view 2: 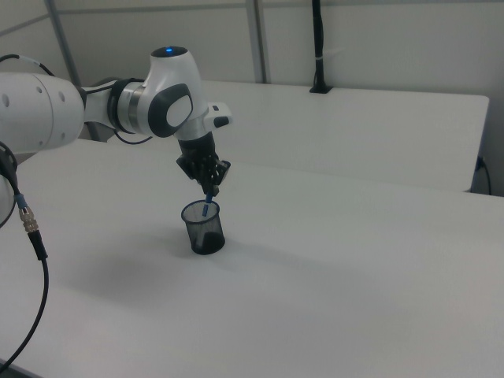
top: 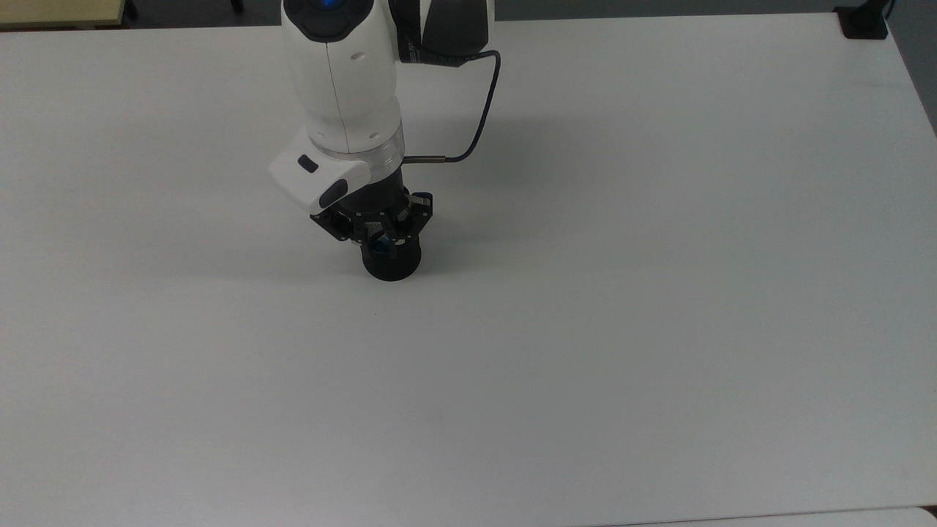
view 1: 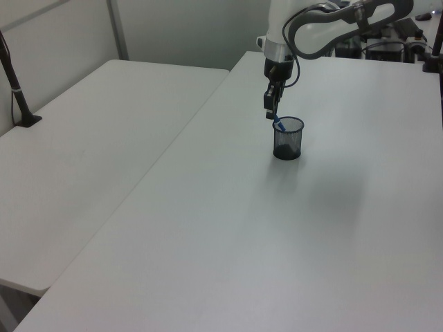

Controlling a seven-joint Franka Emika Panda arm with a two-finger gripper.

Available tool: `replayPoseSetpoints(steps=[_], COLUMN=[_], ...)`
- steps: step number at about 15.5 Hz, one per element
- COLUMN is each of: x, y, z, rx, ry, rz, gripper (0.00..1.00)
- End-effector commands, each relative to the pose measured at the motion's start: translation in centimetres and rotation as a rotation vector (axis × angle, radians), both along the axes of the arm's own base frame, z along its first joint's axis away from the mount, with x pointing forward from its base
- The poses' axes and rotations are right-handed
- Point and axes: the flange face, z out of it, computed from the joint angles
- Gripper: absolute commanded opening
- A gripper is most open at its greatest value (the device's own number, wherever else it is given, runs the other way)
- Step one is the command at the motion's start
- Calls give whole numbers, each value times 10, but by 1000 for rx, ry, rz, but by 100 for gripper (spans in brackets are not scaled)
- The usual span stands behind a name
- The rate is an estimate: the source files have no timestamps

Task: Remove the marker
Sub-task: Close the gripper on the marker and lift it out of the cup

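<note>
Marker point(view 2: 207, 208) stands tilted in the black mesh cup point(view 2: 204, 228), blue cap end poking above the rim; in the left view the cap point(view 1: 278, 124) leans toward the left view's left rim of the cup point(view 1: 288, 138); in the top view a spot of blue point(top: 374, 244) shows under the tool. End effector point(view 2: 211, 189) directly over the cup mouth, fingers drawn in around the marker's upper end, pinching it as far as the right view shows; same tool in the top view point(top: 381, 236) covers the cup point(top: 393, 264) opening. Cup upright on the white tabletop point(top: 659, 293); a dark cable point(top: 479, 124) loops from the white arm point(top: 344, 80).
</note>
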Motion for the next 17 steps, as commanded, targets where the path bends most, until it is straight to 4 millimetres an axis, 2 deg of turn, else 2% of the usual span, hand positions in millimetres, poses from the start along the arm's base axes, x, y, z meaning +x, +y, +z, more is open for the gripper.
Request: replayPoseSetpoints(steps=[1, 4, 6, 9, 13, 17], x=[5, 5, 10, 10, 6, -5], y=[1, -7, -6, -11, -11, -13], z=[4, 8, 27, 43, 84, 127], rx=[-1, -5, 2, 4, 12, 19], ry=[-21, -28, -61, -84, -148, -211], rz=[-18, -30, -33, -46, -72, -101], gripper=[8, 0, 0, 0, 0, 0])
